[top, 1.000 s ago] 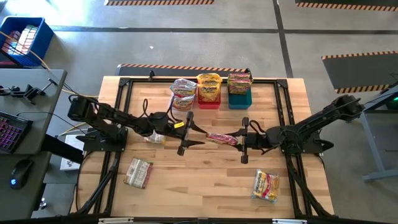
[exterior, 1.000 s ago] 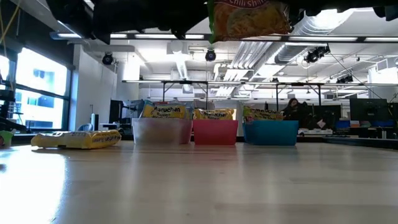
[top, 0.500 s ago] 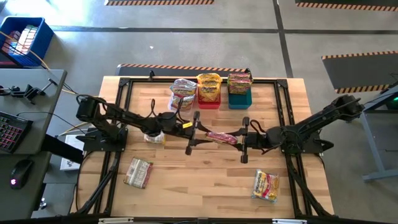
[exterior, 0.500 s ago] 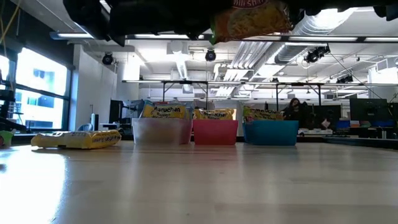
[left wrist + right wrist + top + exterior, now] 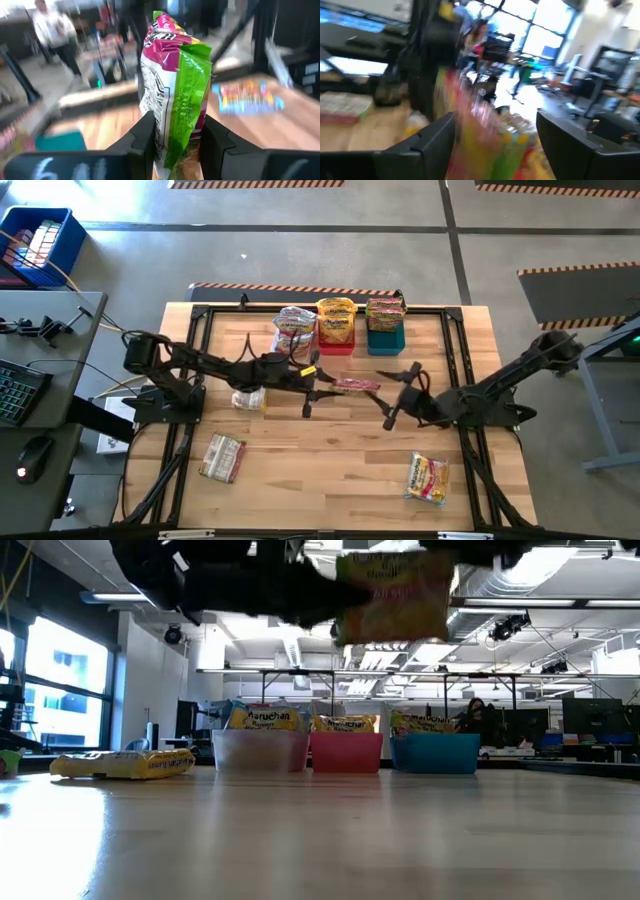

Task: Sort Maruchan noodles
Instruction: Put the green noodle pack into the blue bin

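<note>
— Where is the pink-and-green noodle packet (image 5: 356, 385) found?

— It is held in the air above the table (image 5: 330, 480), a little in front of the red bin (image 5: 336, 340). It is pinched between the fingers of the left gripper (image 5: 176, 142).

— And the right gripper (image 5: 400, 393)?

— It is seen just beside the packet's far end, on the side away from the left gripper, with its fingers spread wide and nothing clasped. More packets are stacked in the clear bin (image 5: 293, 342), the red bin and the teal bin (image 5: 385, 338).
</note>
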Robot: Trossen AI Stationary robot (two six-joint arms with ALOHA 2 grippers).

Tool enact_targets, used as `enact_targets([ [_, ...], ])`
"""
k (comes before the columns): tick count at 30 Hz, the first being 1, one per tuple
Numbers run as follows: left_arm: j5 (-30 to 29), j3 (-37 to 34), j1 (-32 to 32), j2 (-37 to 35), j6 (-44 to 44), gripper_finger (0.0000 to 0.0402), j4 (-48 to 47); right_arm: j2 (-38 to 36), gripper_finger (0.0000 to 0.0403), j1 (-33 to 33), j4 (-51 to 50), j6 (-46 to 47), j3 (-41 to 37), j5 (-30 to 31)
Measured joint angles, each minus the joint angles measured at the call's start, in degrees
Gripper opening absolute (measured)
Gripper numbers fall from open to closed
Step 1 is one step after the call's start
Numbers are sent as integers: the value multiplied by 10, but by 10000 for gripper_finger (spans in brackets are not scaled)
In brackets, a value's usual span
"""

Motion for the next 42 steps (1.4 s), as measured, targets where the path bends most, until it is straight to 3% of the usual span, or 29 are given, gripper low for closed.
enact_targets([
  [3,0,-2,7,1,2,83,-41,-13,277,21,-55,-18,42,45],
  [6,-2,-1,10,0,6,83,-42,-9,280,20,-152,-7,95,21],
  [14,-4,-1,9,0,10,83,-51,62,281,-83,-564,206,296,-169],
  [20,-6,-1,10,0,10,83,-52,169,281,-155,-753,254,436,-293],
  [25,-10,-1,10,0,9,83,-54,243,273,-193,-889,282,530,-360],
  [31,-10,-1,12,0,9,83,-56,301,228,-209,-958,279,598,-403],
  [38,-13,-1,23,0,-10,86,-59,310,127,-211,-968,267,607,-410],
  [42,-9,-1,23,0,-13,113,-55,310,86,-209,-978,257,613,-405],
])
